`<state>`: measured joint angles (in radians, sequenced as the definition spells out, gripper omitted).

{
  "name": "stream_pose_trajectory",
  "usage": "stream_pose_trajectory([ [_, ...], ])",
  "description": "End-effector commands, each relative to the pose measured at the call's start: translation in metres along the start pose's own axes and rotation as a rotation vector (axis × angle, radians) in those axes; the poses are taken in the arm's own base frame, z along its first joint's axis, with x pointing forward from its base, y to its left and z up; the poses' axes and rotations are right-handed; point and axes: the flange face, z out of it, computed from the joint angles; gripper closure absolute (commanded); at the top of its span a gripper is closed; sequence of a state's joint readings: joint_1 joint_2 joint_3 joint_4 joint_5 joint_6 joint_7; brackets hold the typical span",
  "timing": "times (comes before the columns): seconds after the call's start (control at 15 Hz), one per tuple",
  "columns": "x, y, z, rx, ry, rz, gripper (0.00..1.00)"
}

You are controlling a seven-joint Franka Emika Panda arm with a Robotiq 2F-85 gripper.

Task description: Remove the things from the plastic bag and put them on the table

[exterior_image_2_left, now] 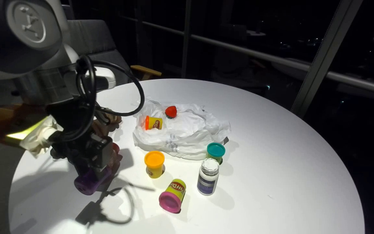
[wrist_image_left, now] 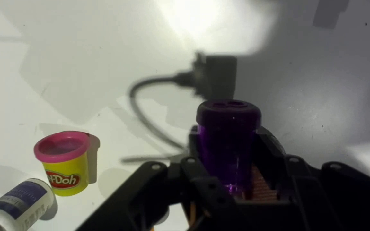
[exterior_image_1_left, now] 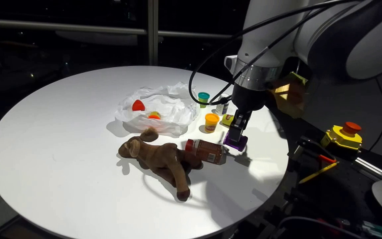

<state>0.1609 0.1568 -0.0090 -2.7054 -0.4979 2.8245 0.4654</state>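
Observation:
My gripper [wrist_image_left: 228,141] is shut on a purple container [wrist_image_left: 228,117], a finger on either side of it. The container's shadow falls apart from it on the white table [exterior_image_1_left: 61,172]. On the crumpled plastic bag [exterior_image_2_left: 187,130] rest a red toy [exterior_image_2_left: 171,111] and a yellow tub with an orange lid [exterior_image_2_left: 154,123]. The brown plush animal [exterior_image_1_left: 159,156] lies on the table, beside a red-capped brown bottle [exterior_image_1_left: 209,151]. Around the bag's near side stand an orange-lidded tub [exterior_image_2_left: 154,165] and a teal-lidded tub [exterior_image_2_left: 215,152]. A pink-lidded tub [wrist_image_left: 64,165] lies on its side.
A white bottle [exterior_image_2_left: 208,177] stands close to the teal-lidded tub. Black cables hang in loops from the arm over the table. Beyond the table edge are a yellow box with a red button [exterior_image_1_left: 343,136] and a yellow pencil [exterior_image_1_left: 319,172].

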Motion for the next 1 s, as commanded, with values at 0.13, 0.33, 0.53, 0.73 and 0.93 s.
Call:
stream_pose_trajectory([
  [0.13, 0.037, 0.011, 0.01, -0.011, 0.072, 0.074, 0.8],
  [0.33, 0.055, 0.019, 0.021, -0.022, 0.072, 0.12, 0.8],
  [0.53, 0.068, 0.022, 0.03, -0.021, 0.066, 0.145, 0.29],
  [0.73, 0.08, 0.025, 0.027, -0.003, 0.065, 0.172, 0.08],
  [0.93, 0.1, 0.028, -0.001, 0.054, 0.047, 0.225, 0.0],
])
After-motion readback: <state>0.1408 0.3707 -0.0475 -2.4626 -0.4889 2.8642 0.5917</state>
